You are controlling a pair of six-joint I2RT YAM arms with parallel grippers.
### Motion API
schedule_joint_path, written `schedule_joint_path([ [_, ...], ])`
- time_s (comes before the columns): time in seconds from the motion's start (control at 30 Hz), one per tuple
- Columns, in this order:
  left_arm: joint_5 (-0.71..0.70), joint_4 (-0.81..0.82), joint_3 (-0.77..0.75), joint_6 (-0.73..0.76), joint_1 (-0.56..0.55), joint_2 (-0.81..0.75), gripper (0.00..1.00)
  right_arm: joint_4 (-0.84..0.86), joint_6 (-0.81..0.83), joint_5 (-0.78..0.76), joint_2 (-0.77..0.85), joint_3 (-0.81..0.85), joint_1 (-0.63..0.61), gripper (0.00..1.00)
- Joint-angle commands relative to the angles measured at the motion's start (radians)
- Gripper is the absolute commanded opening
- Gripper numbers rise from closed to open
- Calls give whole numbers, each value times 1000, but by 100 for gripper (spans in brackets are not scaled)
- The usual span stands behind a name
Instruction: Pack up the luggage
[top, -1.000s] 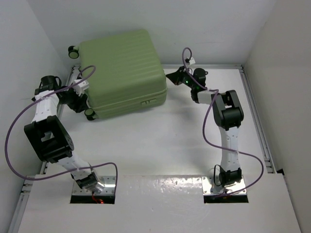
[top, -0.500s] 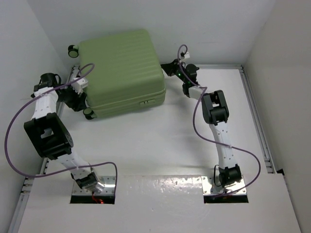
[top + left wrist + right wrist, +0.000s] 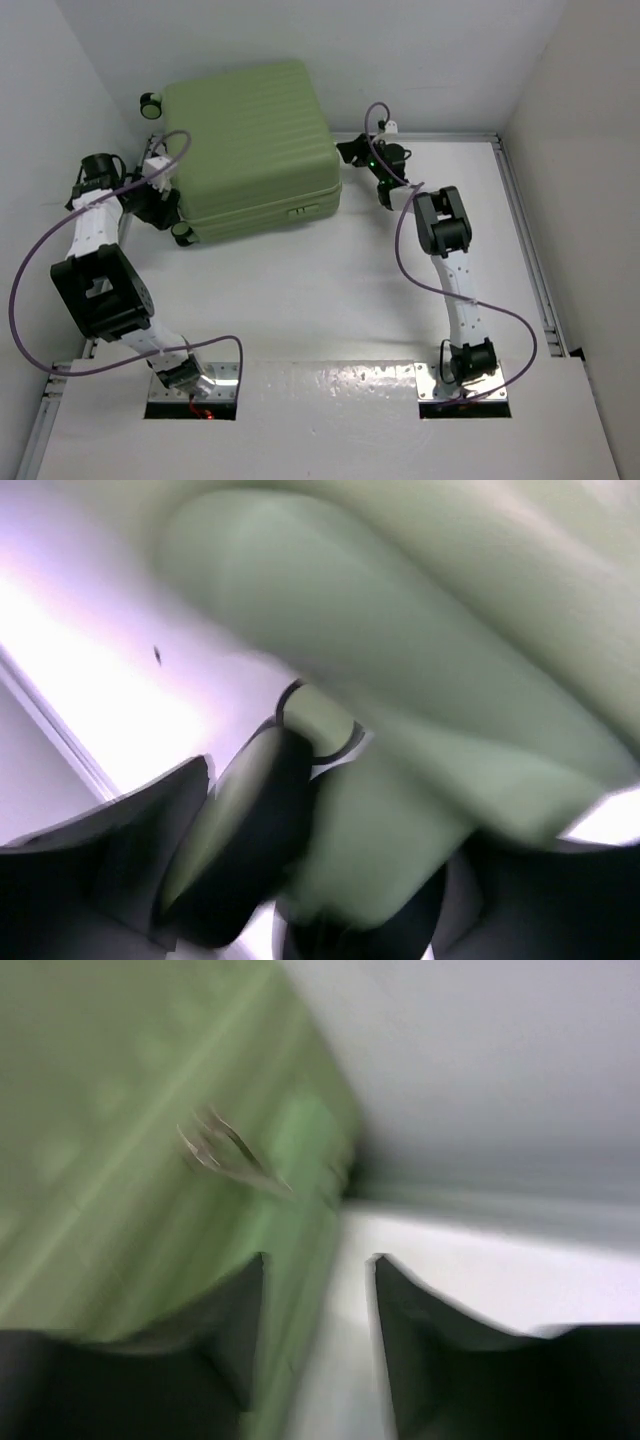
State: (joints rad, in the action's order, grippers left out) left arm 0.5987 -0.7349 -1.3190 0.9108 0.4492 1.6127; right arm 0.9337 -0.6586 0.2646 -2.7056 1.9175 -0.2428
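Overhead, the luggage [image 3: 250,140] lies shut at the far left of the counter [image 3: 330,300]. The left gripper [image 3: 160,205] is by its near-left wheel [image 3: 183,233], the right gripper [image 3: 352,152] at its right edge. Left wrist view: blurred green shell and wheel; that gripper is open. Right wrist view: fingers parted, grasping nothing, beside the seam. Packing looks nearly finished; fastening probably remains.

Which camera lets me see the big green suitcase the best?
The top camera. It shows the whole suitcase, closed, with its ribbed shell facing up. The left wrist camera is so close that it only catches a blurry green piece of it, and the right wrist camera only shows a blurry green side.
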Motion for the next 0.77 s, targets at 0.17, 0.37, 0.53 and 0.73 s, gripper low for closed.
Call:
schedule_joint_path([
  [0.17, 98, 167, -43, -437, 45, -307, 100, 100, 109, 139, 612, -666, 97, 64],
  [0.37, -2, 137, -91, -613, 66, -464, 100, -197, 201, 219, 1045, -1001, 195, 69],
  [0.53, -70, 19, 14, -599, 66, -569, 100, -693, 362, 283, 1404, -1063, 276, 86],
  [0.73, -39, 97, 152, -658, 57, -677, 100, -1085, 497, 277, 1688, -1051, 368, 100],
])
